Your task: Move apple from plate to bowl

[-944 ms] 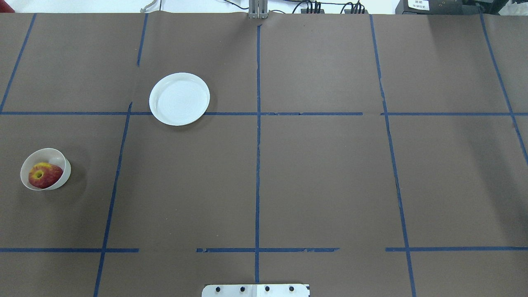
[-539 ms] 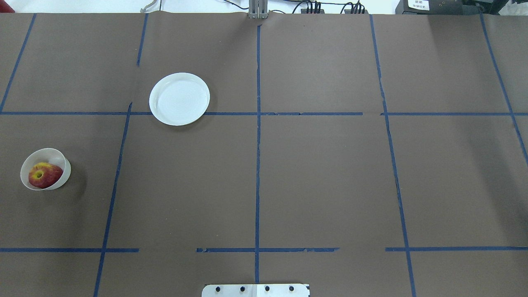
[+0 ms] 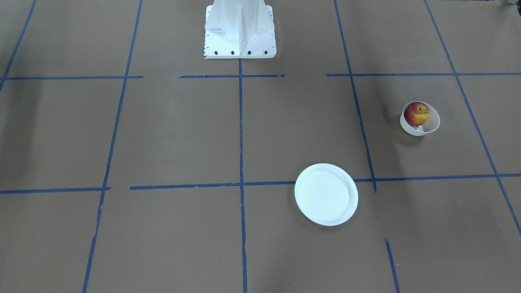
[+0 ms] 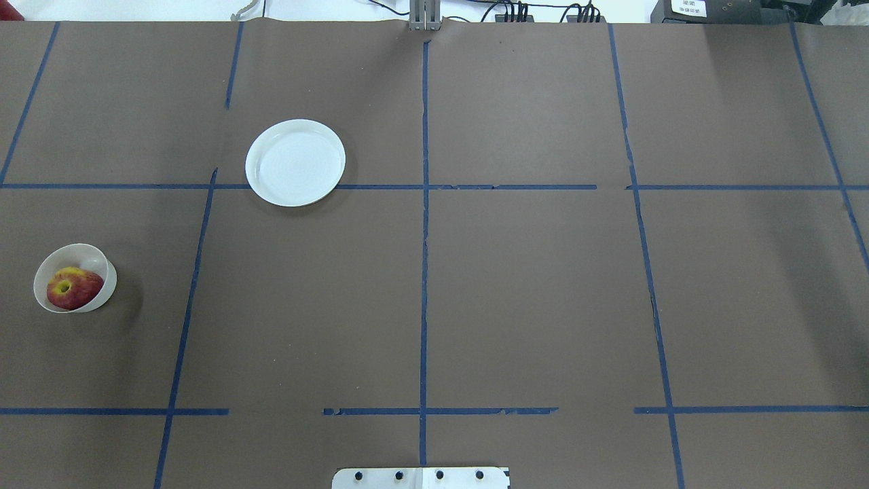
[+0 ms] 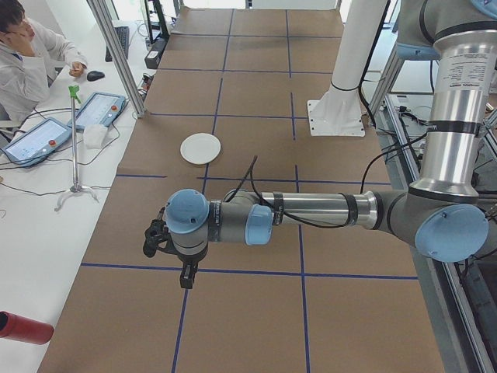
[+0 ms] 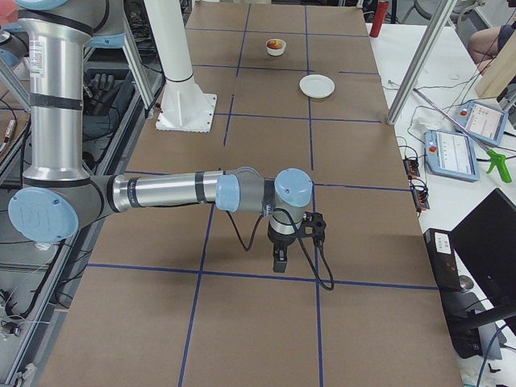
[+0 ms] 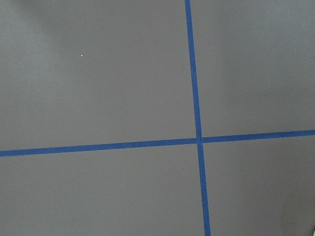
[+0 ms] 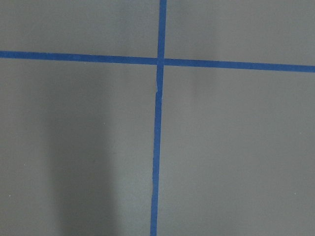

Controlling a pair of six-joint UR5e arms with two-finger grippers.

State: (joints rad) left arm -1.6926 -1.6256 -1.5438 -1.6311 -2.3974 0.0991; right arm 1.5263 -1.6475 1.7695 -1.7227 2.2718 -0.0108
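The red and yellow apple (image 4: 71,288) lies inside the small cream-white bowl (image 4: 110,284) at the table's left; both also show in the front view, the apple (image 3: 418,113) and the bowl (image 3: 432,123). The bowl looks tilted. The flat white plate (image 4: 295,163) is empty, farther back and nearer the middle; it also shows in the front view (image 3: 325,194). My left gripper (image 5: 186,276) and my right gripper (image 6: 279,260) show only in the side views, above bare table and away from the dishes. I cannot tell whether they are open or shut.
The white robot pedestal (image 3: 239,28) stands at the table's near middle edge. A red bottle (image 5: 23,326) is beyond the table's far edge, near the left corner. A seated operator (image 5: 27,54), tablets and a thin stand (image 5: 74,148) are on the side bench beyond the far edge.
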